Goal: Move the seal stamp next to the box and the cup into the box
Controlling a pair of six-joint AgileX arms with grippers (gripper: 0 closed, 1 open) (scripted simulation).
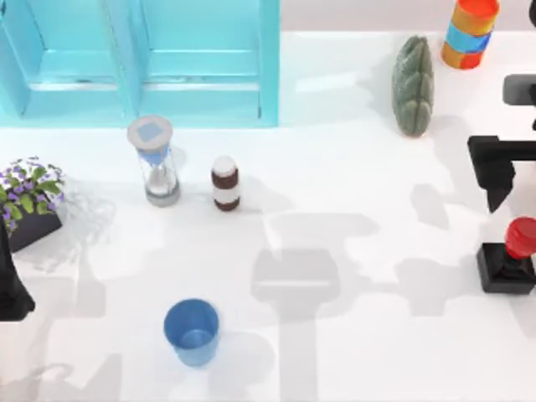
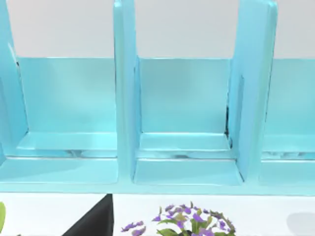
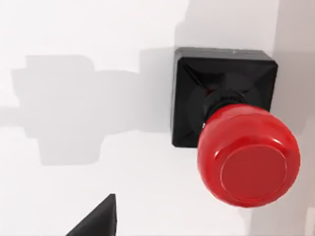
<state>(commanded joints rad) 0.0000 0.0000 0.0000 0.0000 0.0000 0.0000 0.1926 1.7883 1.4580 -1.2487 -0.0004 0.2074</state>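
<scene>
My right gripper is hanging above the right edge of the table, its dark body pointing down toward the near side; whether its fingers are apart or together, I cannot tell. The seal stamp is sitting just nearer than that gripper, apart from it and untouched. It is looking like a small black square block with a round glossy red knob rising from its middle on a short dark neck. In my right wrist view the seal stamp is standing upright on the bare white surface, the knob leaning toward the camera and hiding part of the base, with one dark fingertip showing at the frame's edge well clear of it.

My left gripper is idling at the left edge of the table, near a pot of purple flowers; I cannot tell its finger state either.

The cup, plain blue and tapered, is standing open side up at the near centre-left, well apart from both grippers. The light blue box is occupying the far left, with its upright dividers facing my left wrist camera.
</scene>
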